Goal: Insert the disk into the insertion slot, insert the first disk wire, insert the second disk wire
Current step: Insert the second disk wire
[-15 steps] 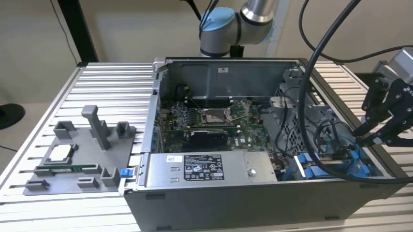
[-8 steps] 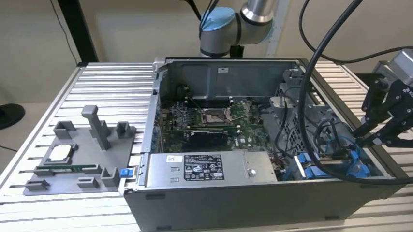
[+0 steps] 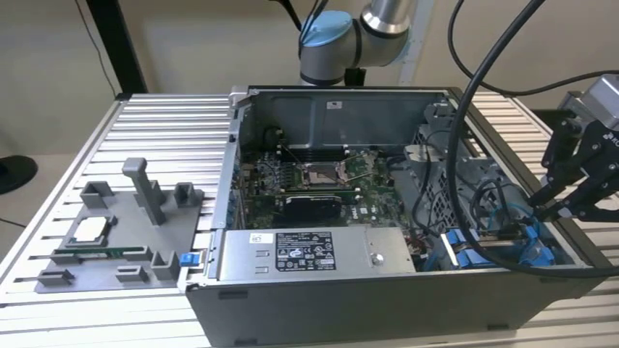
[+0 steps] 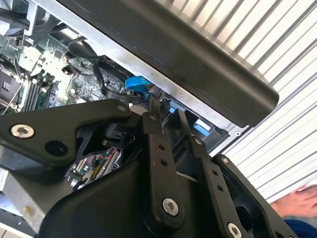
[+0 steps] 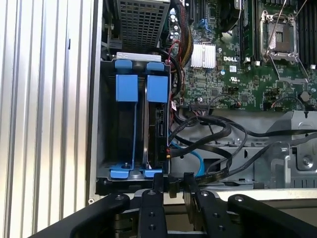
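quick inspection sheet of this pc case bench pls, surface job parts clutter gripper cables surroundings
surface: slatted metal table carrying the open computer case.
job's things: the disk in its blue carrier stands in the drive bay, beside a second blue carrier.
clutter: grey fixture tray with small parts, on the exterior view's left of the case.
gripper: gripper hangs at the bay's edge, close to the disk.
cables: blue cable and black cables loop beside the bay, ends hidden; thick black cable hangs over the case.
surroundings: a person's hand at the table's edge.
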Tool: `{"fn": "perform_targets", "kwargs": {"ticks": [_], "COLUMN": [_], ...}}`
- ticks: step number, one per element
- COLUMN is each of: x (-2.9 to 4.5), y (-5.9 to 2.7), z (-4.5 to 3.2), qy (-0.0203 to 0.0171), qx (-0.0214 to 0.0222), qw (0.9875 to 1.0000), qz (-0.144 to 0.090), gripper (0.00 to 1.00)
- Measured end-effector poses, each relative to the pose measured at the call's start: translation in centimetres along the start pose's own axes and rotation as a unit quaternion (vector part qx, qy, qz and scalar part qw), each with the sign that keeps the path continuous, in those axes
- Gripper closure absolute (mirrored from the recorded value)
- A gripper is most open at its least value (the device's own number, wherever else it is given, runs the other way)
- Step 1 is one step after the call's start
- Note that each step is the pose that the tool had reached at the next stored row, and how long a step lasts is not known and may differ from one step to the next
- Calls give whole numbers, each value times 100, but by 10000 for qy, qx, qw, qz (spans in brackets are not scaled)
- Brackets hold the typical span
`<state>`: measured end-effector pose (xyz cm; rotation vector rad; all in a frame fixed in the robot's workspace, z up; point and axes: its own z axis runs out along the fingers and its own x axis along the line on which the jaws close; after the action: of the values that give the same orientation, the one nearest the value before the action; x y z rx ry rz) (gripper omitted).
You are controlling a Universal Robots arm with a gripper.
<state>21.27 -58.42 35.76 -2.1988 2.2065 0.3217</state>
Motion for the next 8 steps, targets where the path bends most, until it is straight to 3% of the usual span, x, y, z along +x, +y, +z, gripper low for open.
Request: {"fn": "perform_targets", "kwargs": {"ticks": [8], "x": [-12], "y": [-1], "z": [11], "qy": [0], "qx": [24], "qw": [10000], "qz": [-3], "gripper": [0]}}
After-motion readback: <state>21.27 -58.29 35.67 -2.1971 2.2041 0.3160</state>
